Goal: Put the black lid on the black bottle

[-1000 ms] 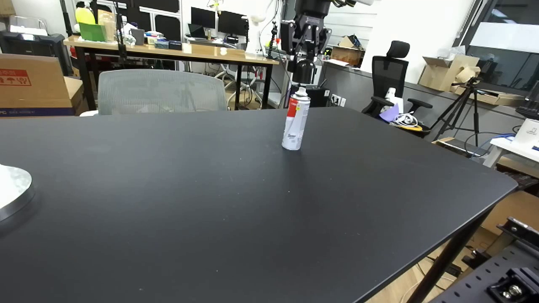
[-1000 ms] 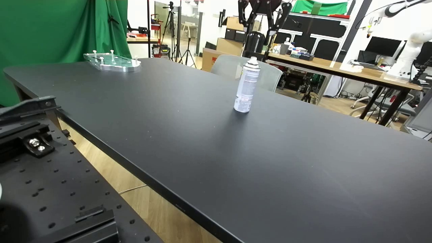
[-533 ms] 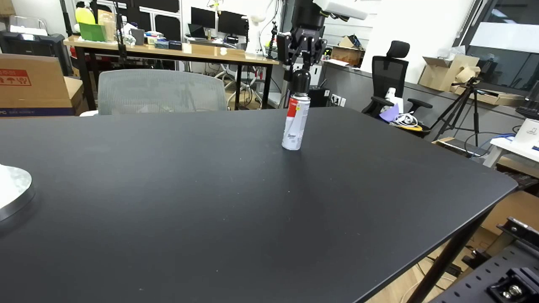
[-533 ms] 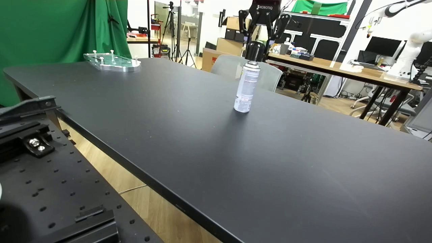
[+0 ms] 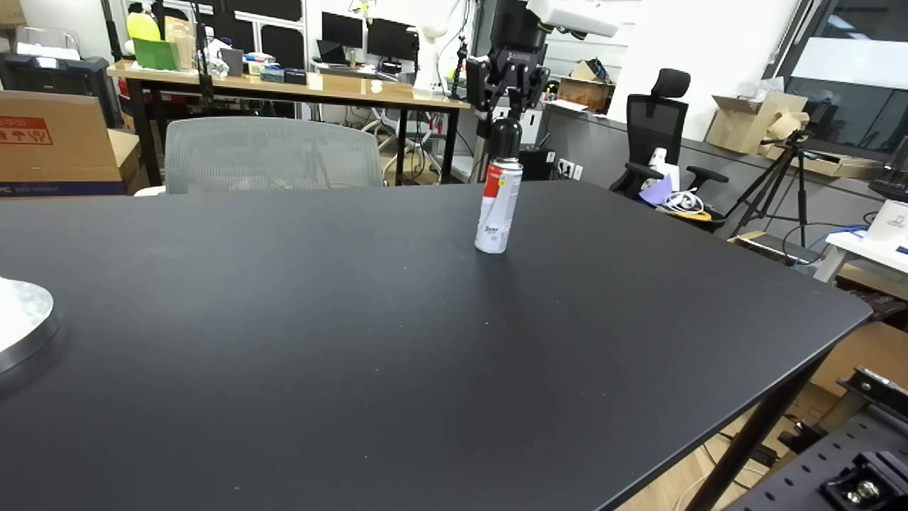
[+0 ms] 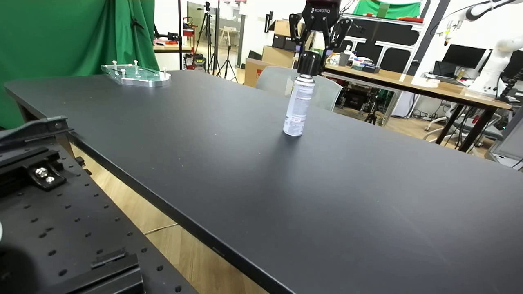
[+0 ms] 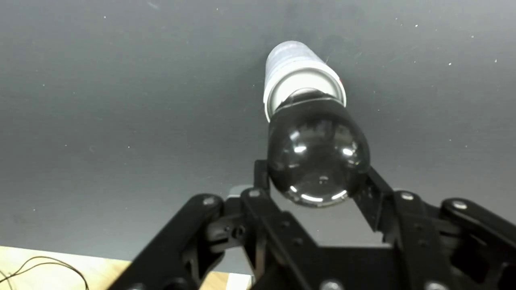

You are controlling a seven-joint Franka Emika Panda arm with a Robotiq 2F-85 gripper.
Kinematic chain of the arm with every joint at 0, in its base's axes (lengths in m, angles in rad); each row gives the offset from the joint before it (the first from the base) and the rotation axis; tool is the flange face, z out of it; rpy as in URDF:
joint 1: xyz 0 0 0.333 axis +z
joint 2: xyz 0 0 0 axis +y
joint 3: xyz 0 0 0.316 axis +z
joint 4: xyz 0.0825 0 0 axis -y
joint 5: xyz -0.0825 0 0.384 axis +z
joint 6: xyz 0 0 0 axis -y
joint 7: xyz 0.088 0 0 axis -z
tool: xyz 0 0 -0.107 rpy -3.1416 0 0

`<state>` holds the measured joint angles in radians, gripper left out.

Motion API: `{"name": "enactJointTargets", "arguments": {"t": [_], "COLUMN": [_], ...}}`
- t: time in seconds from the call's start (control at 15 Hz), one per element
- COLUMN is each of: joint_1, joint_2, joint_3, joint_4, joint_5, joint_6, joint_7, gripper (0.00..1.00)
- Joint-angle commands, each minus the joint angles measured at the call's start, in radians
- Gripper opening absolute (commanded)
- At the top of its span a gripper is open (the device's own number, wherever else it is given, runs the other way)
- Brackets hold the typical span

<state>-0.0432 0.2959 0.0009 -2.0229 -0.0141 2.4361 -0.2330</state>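
Glossy black domed lid sitting lower than second ago, at twelve o'clock over white cylindrical bottle with red label, standing on smooth table; in wrist view, part-spread gripper clasping lid at eight and four o'clock.

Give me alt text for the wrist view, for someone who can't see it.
The gripper holds a glossy, domed black lid at the top of a white bottle standing on a dark table, seen from above. The lid hides part of the bottle's top, so whether it is seated is unclear; pale floor shows at lower left.
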Motion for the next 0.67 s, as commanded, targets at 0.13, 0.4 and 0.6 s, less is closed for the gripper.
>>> {"name": "enactJointTargets", "arguments": {"t": [0.13,0.4,0.6], "joint_1": [-0.012,-0.019,-0.023], "joint_2": [-0.037,-0.043,-0.05], "joint_3": [0.001,0.002,0.004], "joint_4": [-0.061,-0.089,-0.104], "joint_5": [0.008,0.012,0.025], "joint_6": [0.045,0.065,0.076], "joint_7": [0.004,-0.002,-0.007], "gripper": [0.3,0.3,0.3]}}
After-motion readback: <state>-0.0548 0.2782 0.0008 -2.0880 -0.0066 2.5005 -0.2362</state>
